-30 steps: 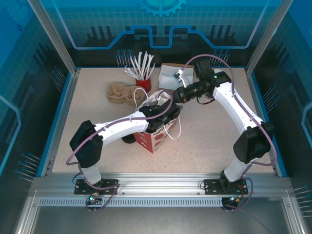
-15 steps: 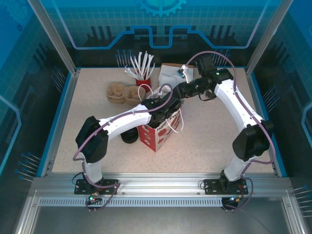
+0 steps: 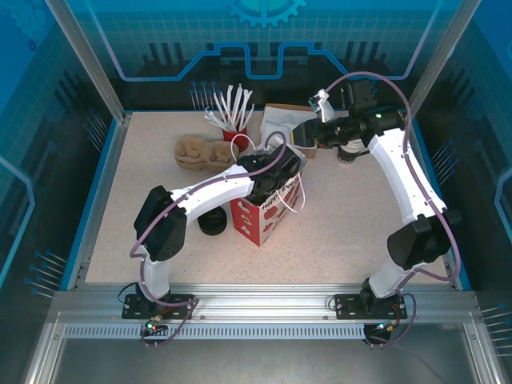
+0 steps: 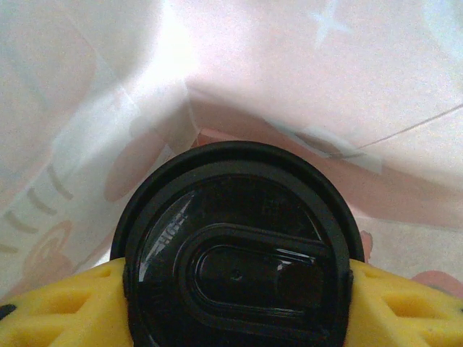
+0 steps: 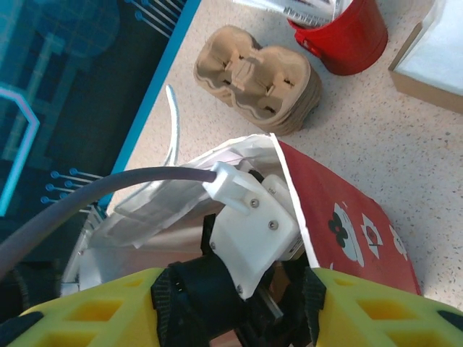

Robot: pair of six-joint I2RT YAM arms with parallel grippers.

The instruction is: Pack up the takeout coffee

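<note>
Takeout coffee: sides out of sight beneath lid, near rim cropped.

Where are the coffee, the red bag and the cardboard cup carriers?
coffee (image 4: 235,271): left wrist view, middle of its black lid.
bag (image 3: 258,226): top view, its red side.
cup carriers (image 5: 253,76): right wrist view, top of the stack.

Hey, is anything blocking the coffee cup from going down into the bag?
Nothing visible does. The takeout coffee is already inside the bag, gripped by the left gripper; what lies beneath it is hidden.
</note>
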